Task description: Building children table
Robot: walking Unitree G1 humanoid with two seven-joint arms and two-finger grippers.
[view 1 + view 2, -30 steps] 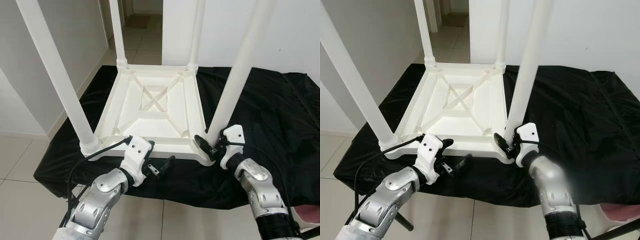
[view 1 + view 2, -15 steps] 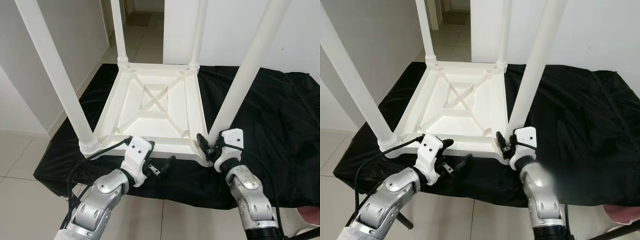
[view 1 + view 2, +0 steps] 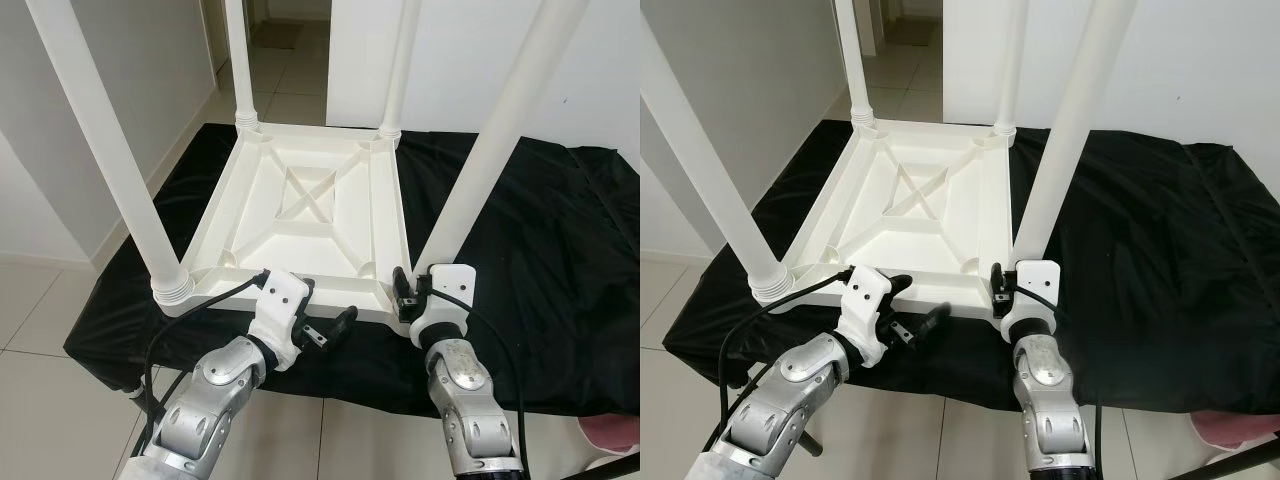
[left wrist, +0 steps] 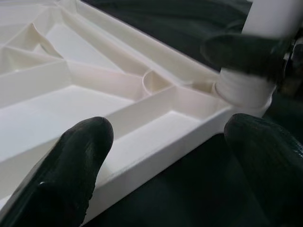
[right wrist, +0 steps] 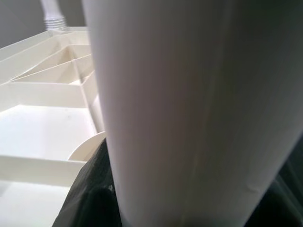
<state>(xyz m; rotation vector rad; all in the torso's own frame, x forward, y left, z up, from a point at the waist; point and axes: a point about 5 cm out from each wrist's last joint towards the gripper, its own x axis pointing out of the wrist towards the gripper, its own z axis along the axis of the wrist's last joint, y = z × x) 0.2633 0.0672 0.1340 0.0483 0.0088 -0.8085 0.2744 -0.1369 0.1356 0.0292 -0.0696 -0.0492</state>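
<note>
A white plastic children's table [image 3: 300, 230] lies upside down on a black cloth [image 3: 540, 250], with its legs standing up. My right gripper [image 3: 412, 290] is shut around the base of the near right leg [image 3: 490, 160]. In the right wrist view that leg [image 5: 189, 104] sits between the fingers, and one black finger [image 5: 90, 189] presses against it. My left gripper [image 3: 328, 302] is open and straddles the table's front rim. The left wrist view has the rim [image 4: 156, 156] between its two wide-apart fingers [image 4: 71, 161].
The near left leg [image 3: 110, 160] rises just left of my left arm, and two far legs stand at the back corners. The cloth's front edge drops to tiled floor. A wall runs along the left, and a pink object [image 3: 610, 430] sits at the lower right.
My right forearm has swung left and now sits straight below the near right leg, with its gripper still at the leg's base. The left gripper has stayed put.
</note>
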